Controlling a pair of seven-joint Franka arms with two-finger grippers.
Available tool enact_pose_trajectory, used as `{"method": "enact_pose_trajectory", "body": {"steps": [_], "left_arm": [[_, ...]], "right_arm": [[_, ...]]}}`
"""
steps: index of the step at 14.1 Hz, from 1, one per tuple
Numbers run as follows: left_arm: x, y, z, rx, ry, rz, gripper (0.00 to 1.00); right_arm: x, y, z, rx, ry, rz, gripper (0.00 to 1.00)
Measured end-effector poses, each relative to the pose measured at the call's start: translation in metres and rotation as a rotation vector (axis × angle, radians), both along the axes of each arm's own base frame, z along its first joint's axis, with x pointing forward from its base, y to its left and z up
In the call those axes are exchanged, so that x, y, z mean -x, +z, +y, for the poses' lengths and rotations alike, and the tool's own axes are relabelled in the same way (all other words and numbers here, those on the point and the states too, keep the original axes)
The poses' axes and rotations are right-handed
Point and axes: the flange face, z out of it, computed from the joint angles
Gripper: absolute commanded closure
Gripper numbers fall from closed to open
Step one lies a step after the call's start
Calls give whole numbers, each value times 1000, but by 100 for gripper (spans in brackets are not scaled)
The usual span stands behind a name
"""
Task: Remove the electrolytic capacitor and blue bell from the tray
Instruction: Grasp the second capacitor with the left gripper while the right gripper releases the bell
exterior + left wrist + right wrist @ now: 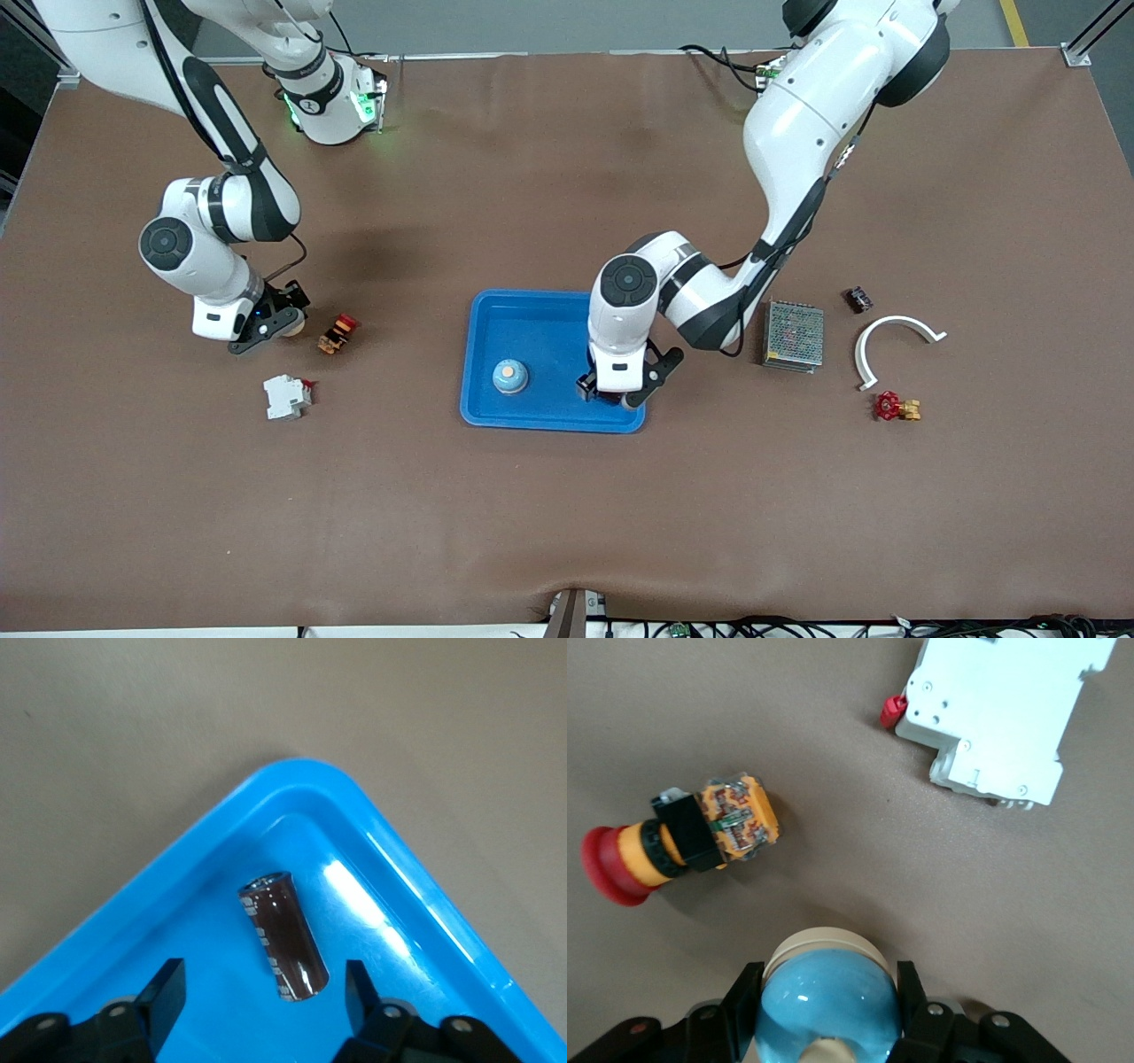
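Note:
A dark brown capacitor (283,935) lies on its side in a corner of the blue tray (292,788). My left gripper (264,974) is open with a finger on each side of it, not touching. In the front view this gripper (611,394) is low over the tray (532,297) corner nearest the left arm's end and hides the capacitor. A blue bell (510,376) with a cream button stands in the tray. My right gripper (828,979) is shut on a second blue bell (828,1001) with a cream base, low by the table (270,326) toward the right arm's end.
A red and yellow push button (338,333) lies beside the right gripper, and a white breaker (286,396) lies nearer the camera. Toward the left arm's end are a metal mesh box (794,335), a white curved piece (895,337), a red valve (895,407) and a small dark part (857,299).

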Motion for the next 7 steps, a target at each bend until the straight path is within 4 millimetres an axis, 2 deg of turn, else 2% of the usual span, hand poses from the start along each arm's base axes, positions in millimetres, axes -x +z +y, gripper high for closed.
{"method": "enact_pose_trajectory", "body": {"steps": [2, 4, 6, 7], "left_arm": [[-1, -7, -2, 21, 23, -9, 33], [-5, -10, 0, 34, 47, -19, 45], [-7, -14, 2, 30, 50, -27, 65], [-6, -17, 2, 28, 50, -28, 70]], "right_arm": [[0, -7, 1, -2, 3, -4, 50], [1, -12, 1, -4, 4, -3, 50], [1, -13, 1, -4, 4, -6, 39], [0, -13, 2, -4, 4, -6, 29]]}}
